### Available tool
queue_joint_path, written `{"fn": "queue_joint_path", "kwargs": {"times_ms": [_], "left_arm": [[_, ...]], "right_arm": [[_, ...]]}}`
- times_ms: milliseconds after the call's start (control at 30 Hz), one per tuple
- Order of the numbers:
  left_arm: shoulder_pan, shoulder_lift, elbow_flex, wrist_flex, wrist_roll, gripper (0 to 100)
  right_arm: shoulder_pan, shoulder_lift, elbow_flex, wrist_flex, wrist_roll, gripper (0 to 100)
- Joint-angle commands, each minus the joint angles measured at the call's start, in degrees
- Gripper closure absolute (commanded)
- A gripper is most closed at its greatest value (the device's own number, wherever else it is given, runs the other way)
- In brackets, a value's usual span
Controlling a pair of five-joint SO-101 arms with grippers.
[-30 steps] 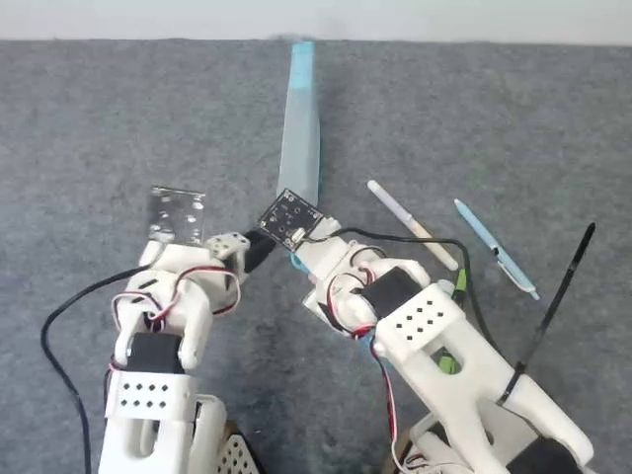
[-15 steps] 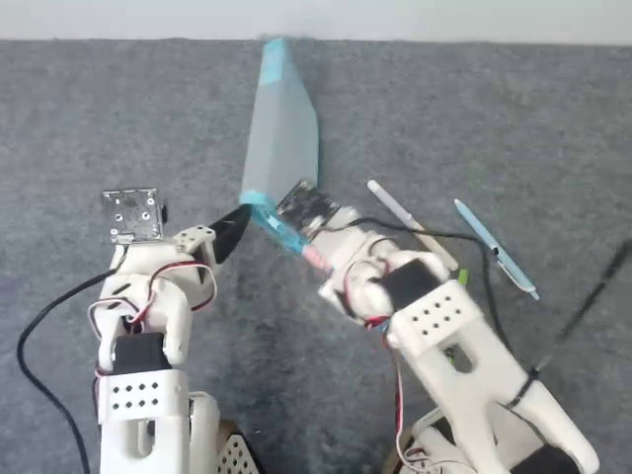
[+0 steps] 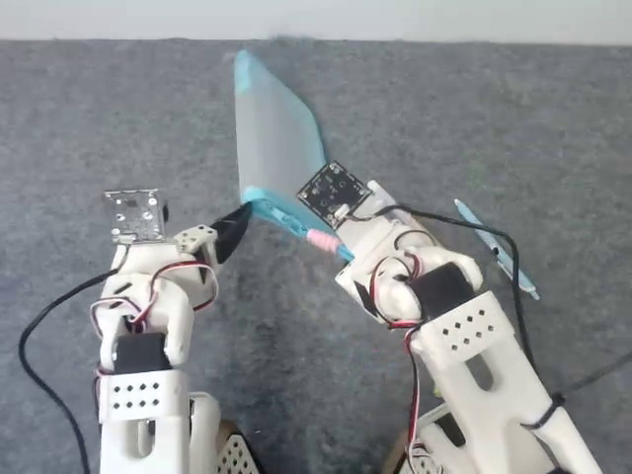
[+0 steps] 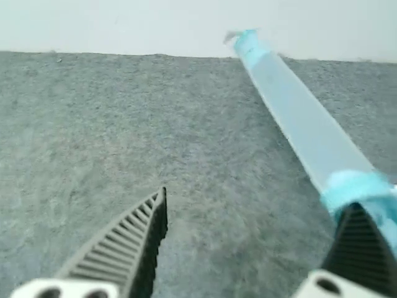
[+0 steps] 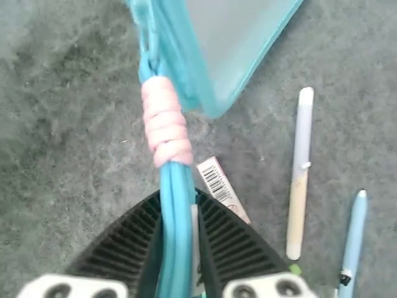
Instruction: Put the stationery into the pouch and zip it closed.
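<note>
Toward twelve o'clock, the pouch (image 3: 276,138) stands tilted; right gripper (image 5: 180,245) pinches its blue cord (image 5: 175,192), left gripper (image 4: 257,205) gapes wide beside its corner.

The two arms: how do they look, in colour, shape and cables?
The left arm and right arm have white shells with rows of small holes, black motors, and red, white and black wires. The left pincer and right pincer have dark ribbed fingers on white bases.

White arms (image 3: 148,336), black ribbed end effector fingers (image 4: 133,248), red-black cables (image 3: 148,308) (perforated housings (image 3: 143,395)).
</note>
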Motion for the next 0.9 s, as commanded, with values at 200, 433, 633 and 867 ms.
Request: {"fn": "queue_joint_path", "kwargs": {"times_ms": [200, 433, 633, 867], "left_arm": [[2.20, 0.18, -1.10, -0.62, -0.53, 60], [3.69, 0.18, -1.01, 3.87, 3.25, 60], [3.08, 0.18, -0.84, 4.13, 11.25, 60], [0.09, 0.18, -1.10, 3.96, 11.25, 60]], "right_arm": [[0.13, -0.75, -5.63, 3.21, 1.23, 99.2], [10.68, -0.66, -8.00, 11.21, 7.82, 99.1], [13.93, 4.44, -26.90, 23.87, 13.10, 99.2], [6.73, 21.76, -41.14, 34.51, 12.75, 99.2]]}}
